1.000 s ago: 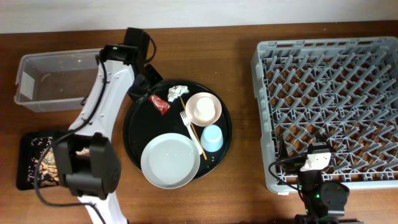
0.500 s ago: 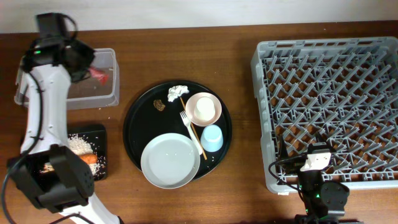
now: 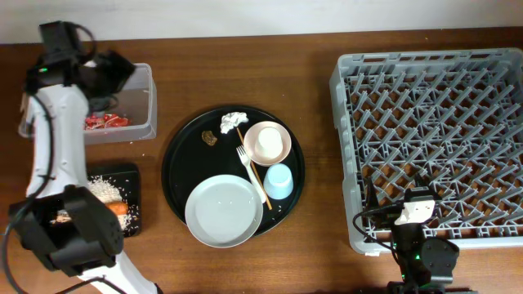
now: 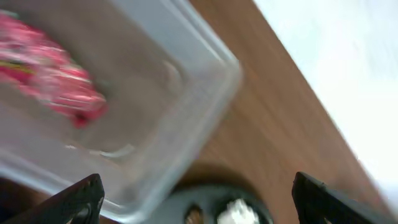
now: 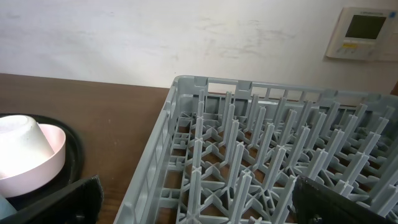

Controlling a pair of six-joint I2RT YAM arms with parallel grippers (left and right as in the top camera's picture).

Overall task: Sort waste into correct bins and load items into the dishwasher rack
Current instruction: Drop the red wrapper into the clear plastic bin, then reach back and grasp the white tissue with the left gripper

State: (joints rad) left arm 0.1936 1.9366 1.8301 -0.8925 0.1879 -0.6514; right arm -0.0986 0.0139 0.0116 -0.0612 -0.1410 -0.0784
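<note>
Overhead, the left jaws hang above the clear plastic tub [image 3: 140, 104] at the far left of the desk [image 3: 319, 65], but their gap is hard to read from there. The left wrist view, though blurred, shows both black fingertips [image 4: 81, 199] spread wide with nothing between them. The crinkled, shiny red wrapper [image 4: 46, 71] lies loose on the tub's floor below. The right jaws, also wide open and empty in the right wrist view, sit at the near edge of the grey peg-latticed rack [image 5: 249, 162]. That view shows from the side the small cream cup [image 5: 22, 140] sitting in the smooth pink bowl [image 5: 43, 174]. Only overhead shows the shallow black tray [image 3: 133, 180] holding white rice [image 3: 103, 188].
</note>
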